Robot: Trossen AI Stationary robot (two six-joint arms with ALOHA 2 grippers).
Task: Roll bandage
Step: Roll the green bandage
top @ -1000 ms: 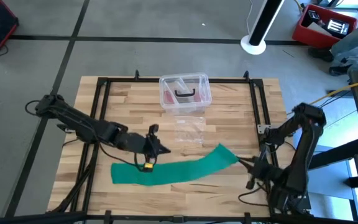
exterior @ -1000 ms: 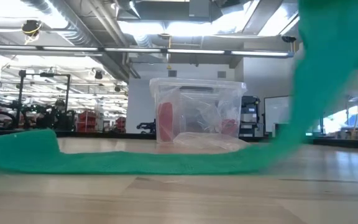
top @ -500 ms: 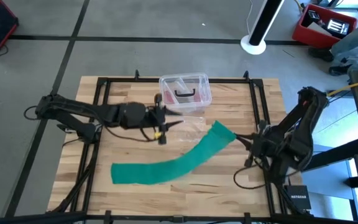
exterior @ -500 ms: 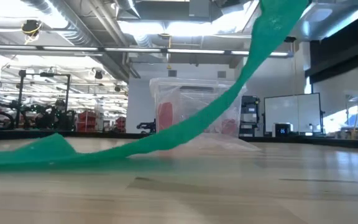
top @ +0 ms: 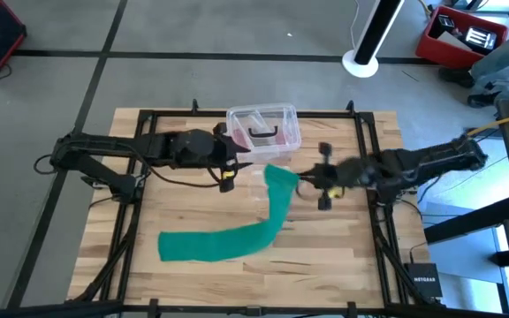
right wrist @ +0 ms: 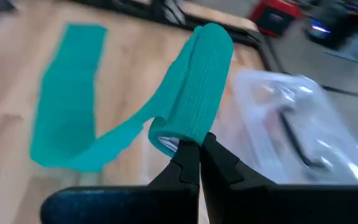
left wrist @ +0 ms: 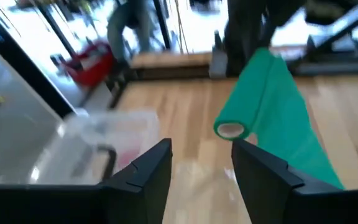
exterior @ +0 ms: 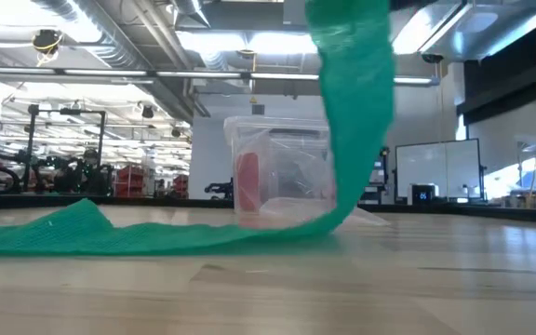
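Observation:
The teal-green bandage (top: pixel 237 237) lies as a flat band on the near part of the table. Its right end curves up off the wood into a small rolled end (left wrist: pixel 230 129). My right gripper (top: pixel 296 181) reaches in from the right and is shut on that end. My left gripper (top: pixel 235 168) hovers just left of the raised end, in front of the clear box, and touches nothing. In the left wrist view the left gripper (left wrist: pixel 201 165) is open, with the rolled end a little ahead of it. My right gripper pinches the bandage's rolled end (right wrist: pixel 169 140) between its two fingers (right wrist: pixel 188 163). The fingers come in slanting down from the table's right. That end is lifted clear of the wood. The strip hangs slack below it (exterior: pixel 352 140) and its left part (exterior: pixel 82 233) lies flat on the table.
A clear plastic box (top: pixel 263 131) with pinkish contents stands at the far middle, just behind both grippers. A clear flat plastic piece (top: pixel 263 190) lies in front of it. Black frame rails (top: pixel 144 141) run along the table's sides.
My right gripper has swung from the table's near right toward the left and far edge, carrying the bandage's already raised right end a little higher, and the strip still curves upward. My left gripper has come off the bandage's middle and gone toward the far edge, near the box.

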